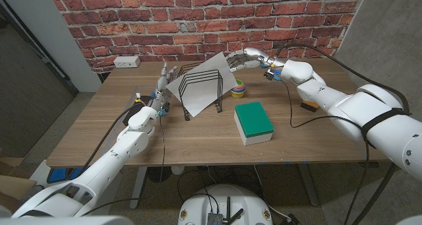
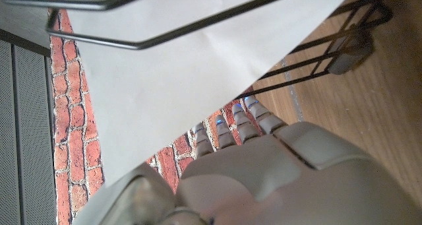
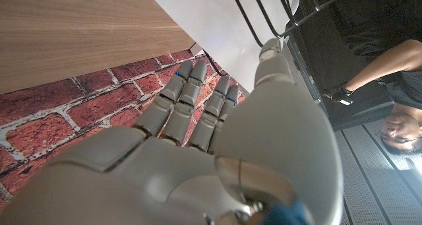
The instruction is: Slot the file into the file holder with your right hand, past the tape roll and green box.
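A white file (image 1: 206,76) stands tilted among the wires of the black wire file holder (image 1: 217,96), its lower corner near the table. My right hand (image 1: 246,59) is opening at the file's upper right corner; in the right wrist view the thumb of the right hand (image 3: 198,152) lies against the file (image 3: 217,27). A colourful tape roll (image 1: 239,90) lies just right of the holder, and the green box (image 1: 254,119) sits nearer the front. My left hand (image 1: 165,80) stands with fingers up and apart at the holder's left end, holding nothing. The left wrist view shows the left hand (image 2: 264,179) below the file (image 2: 178,86).
A white power strip (image 1: 125,62) lies at the back left of the table (image 1: 99,132). A small black and orange object (image 1: 308,106) sits under my right forearm. A person (image 3: 395,86) is seen past the holder in the right wrist view.
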